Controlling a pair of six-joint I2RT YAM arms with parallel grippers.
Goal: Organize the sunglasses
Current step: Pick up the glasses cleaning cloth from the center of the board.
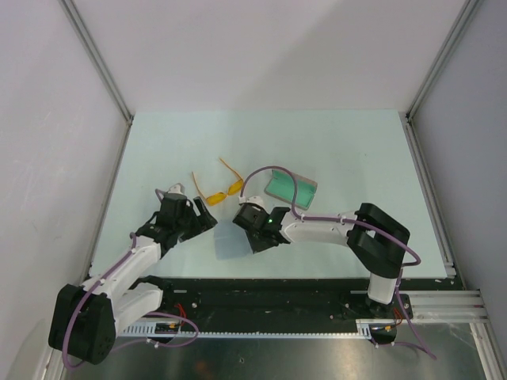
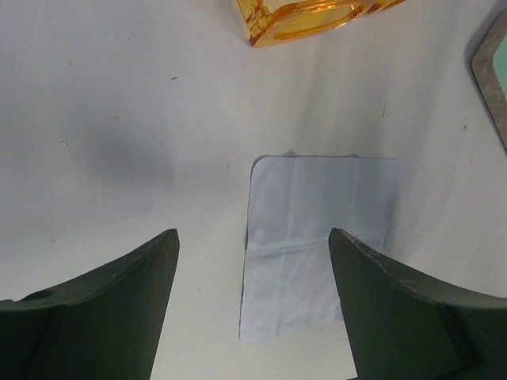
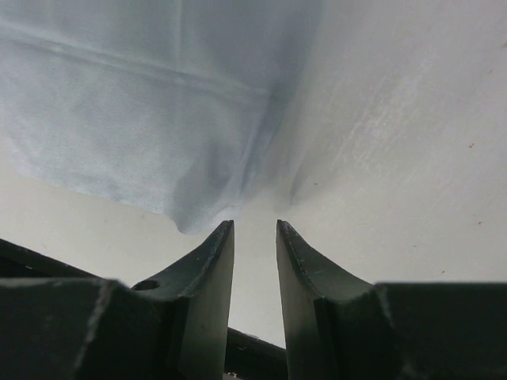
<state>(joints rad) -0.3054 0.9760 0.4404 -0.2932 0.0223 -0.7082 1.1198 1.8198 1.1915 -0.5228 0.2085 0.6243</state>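
Note:
The sunglasses [image 1: 215,191] with orange-yellow lenses lie unfolded on the table left of the case; the left wrist view shows only their lower edge [image 2: 305,20] at the top. A light blue cloth [image 2: 317,237] lies flat ahead of my left gripper [image 2: 253,233], which is open and holds nothing. My left gripper [image 1: 207,222] sits just below the sunglasses. My right gripper [image 3: 255,223] hovers at the cloth's [image 3: 142,103] puckered edge, its jaws a narrow gap apart with only bare table between them. Seen from above, my right gripper [image 1: 255,236] is beside the left one.
The speckled case [image 1: 291,188] lies open with its teal lining up, right of the sunglasses; its rim [image 2: 487,75] shows at the right edge of the left wrist view. White walls enclose the table [image 1: 356,150] on three sides.

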